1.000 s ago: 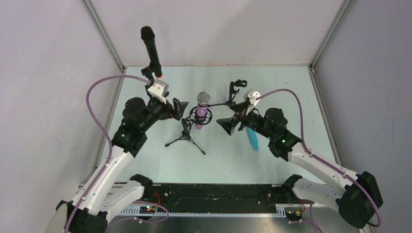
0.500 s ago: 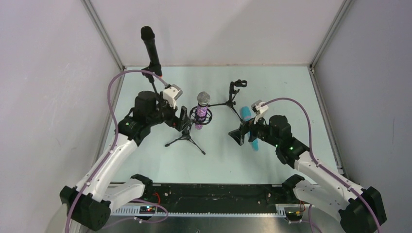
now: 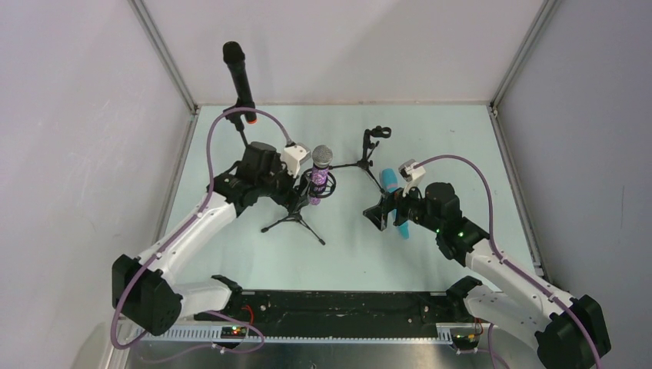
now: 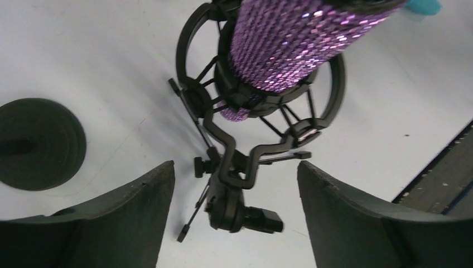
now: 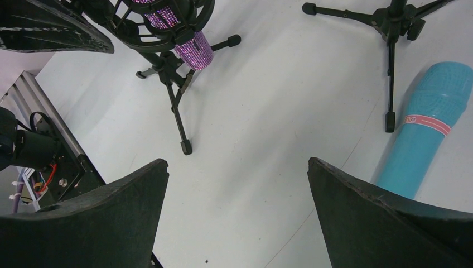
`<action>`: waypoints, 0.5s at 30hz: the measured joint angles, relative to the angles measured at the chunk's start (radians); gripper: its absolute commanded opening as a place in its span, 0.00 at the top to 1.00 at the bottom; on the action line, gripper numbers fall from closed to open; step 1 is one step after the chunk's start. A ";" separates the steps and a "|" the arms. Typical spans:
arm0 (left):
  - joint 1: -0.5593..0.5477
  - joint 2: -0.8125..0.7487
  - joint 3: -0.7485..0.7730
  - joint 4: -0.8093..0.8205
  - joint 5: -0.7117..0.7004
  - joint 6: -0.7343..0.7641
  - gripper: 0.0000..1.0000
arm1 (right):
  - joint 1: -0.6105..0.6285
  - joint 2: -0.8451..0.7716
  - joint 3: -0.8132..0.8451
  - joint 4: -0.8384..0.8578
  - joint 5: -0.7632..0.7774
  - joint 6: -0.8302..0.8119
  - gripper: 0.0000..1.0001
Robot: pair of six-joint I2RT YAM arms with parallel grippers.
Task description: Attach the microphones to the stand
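The glittery purple microphone (image 3: 320,177) with a silver head sits upright in the shock mount of a small tripod stand (image 3: 294,221). My left gripper (image 3: 295,194) is open right beside that stand. In the left wrist view the stand's joint (image 4: 237,206) hangs between my spread fingers, below the purple microphone (image 4: 295,39). The black microphone (image 3: 239,81) with an orange ring stands clipped on a stand at the back left. The light blue microphone (image 3: 394,201) lies flat on the table. My right gripper (image 3: 378,216) is open and empty just left of it, and the right wrist view shows the blue microphone (image 5: 429,128) by my right finger.
An empty tripod stand with a clip (image 3: 372,147) stands behind the blue microphone and also shows in the right wrist view (image 5: 393,22). The black microphone's round base (image 4: 39,142) sits to the left in the left wrist view. Enclosure walls ring the table; a black rail (image 3: 338,307) runs along the near edge.
My left gripper has moved down beside the purple microphone's stand. My right gripper drew back from the empty stand, then stayed still.
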 measured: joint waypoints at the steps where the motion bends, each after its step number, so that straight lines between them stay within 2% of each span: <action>1: -0.002 0.006 0.000 -0.003 -0.015 0.003 0.27 | 0.000 0.000 0.000 -0.001 0.000 0.001 0.01; 3: -0.004 0.017 0.000 -0.008 -0.039 0.009 0.36 | 0.000 0.000 0.000 -0.004 0.000 0.001 0.01; 8: -0.010 0.042 0.005 -0.018 -0.080 0.016 0.49 | -0.001 0.004 0.000 -0.005 0.000 0.001 0.01; 12: -0.013 0.044 0.006 -0.021 -0.103 0.020 0.73 | -0.002 0.011 0.000 -0.005 0.001 0.001 0.01; 15: -0.013 0.040 0.008 -0.024 -0.127 0.034 0.82 | -0.002 0.013 0.000 -0.005 0.001 0.001 0.00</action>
